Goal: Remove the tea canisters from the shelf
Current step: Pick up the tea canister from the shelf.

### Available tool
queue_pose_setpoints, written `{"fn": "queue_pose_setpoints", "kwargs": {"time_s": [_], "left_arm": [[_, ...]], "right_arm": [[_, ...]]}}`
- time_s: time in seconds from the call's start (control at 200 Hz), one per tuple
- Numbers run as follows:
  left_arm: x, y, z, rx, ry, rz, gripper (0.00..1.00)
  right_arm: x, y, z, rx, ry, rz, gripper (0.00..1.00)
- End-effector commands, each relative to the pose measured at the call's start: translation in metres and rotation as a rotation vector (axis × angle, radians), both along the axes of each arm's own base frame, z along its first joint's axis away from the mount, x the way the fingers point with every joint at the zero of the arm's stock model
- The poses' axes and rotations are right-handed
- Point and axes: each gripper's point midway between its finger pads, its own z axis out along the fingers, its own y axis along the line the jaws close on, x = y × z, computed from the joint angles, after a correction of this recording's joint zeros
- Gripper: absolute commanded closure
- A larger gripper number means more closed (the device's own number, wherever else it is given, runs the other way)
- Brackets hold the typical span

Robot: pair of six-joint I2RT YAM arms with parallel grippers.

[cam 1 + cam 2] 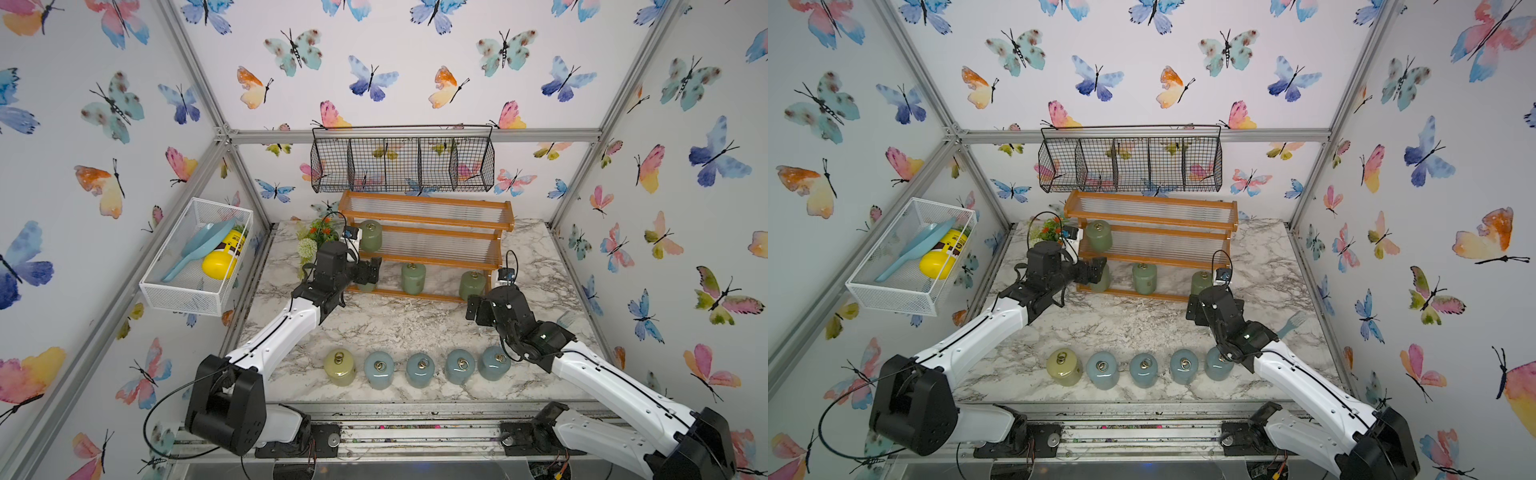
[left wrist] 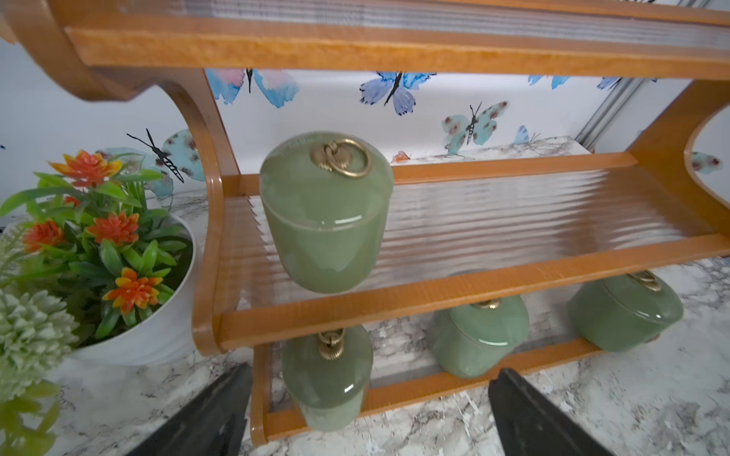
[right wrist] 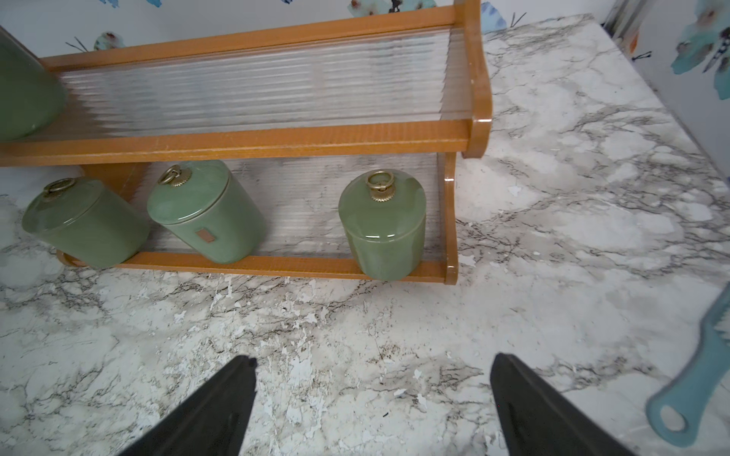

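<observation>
Four green canisters (image 1: 370,236) (image 1: 413,278) (image 1: 472,285) (image 2: 328,379) stand on the shelf (image 1: 428,219), a three-tier wooden rack with ribbed clear tiers set against the back wall of a butterfly-papered booth. One is at the left end of the middle tier and three stand along the bottom tier.

Five more stand in a row on the marble tabletop (image 1: 395,328), well in front of the shelf. A yellow-green canister (image 1: 340,367) is at the row's left end, with four blue canisters (image 1: 379,370) (image 1: 420,370) (image 1: 460,366) (image 1: 492,368) to its right.

The left gripper (image 2: 371,369), fingers spread wide and holding nothing, faces the bottom-tier canister at the shelf's left end. The fingers do not reach around it. The right gripper (image 3: 373,357), fingers just as wide and empty, hovers over bare marble in front of the shelf's right end.

The grey-veined surface shows chipped white patches in front of the shelf. A flower pot (image 2: 150,339) sits just beside the shelf's left end, and a blue utensil (image 3: 691,395) lies on the marble in front of the shelf and out past its right end.

A black wire basket (image 1: 402,164) hangs on the back wall just above the shelf. A white mesh basket (image 1: 195,257) on the side wall, left of the shelf, holds a blue scoop (image 1: 199,253) and a yellow bottle (image 1: 222,259). Aluminium bars (image 1: 415,135) frame the walls.
</observation>
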Motion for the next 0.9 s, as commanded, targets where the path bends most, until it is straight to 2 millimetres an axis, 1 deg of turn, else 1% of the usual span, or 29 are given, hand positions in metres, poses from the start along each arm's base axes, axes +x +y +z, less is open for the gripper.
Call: {"fn": "queue_pose_setpoints", "kwargs": {"time_s": [0.0, 0.1, 0.35, 0.556, 0.691, 0.896], "left_arm": [[0.020, -0.005, 0.010, -0.017, -0.028, -0.016, 0.01], [0.034, -0.005, 0.008, -0.006, -0.028, -0.003, 0.02], [0.056, -0.005, 0.003, 0.027, -0.033, 0.023, 0.02], [0.071, -0.006, 0.000, 0.041, -0.041, 0.042, 0.02], [0.078, -0.009, -0.002, 0.039, -0.045, 0.041, 0.02], [0.088, -0.007, -0.005, 0.049, -0.058, 0.066, 0.01]], "right_arm": [[0.011, 0.020, 0.023, 0.041, -0.059, 0.088, 0.02], [0.014, 0.022, 0.023, 0.042, -0.057, 0.104, 0.02], [0.015, 0.019, 0.018, 0.053, -0.048, 0.111, 0.02], [0.015, 0.017, 0.012, 0.059, -0.033, 0.111, 0.02], [0.016, 0.017, 0.009, 0.060, -0.024, 0.114, 0.02], [0.017, 0.016, 0.003, 0.061, -0.011, 0.113, 0.02]]}}
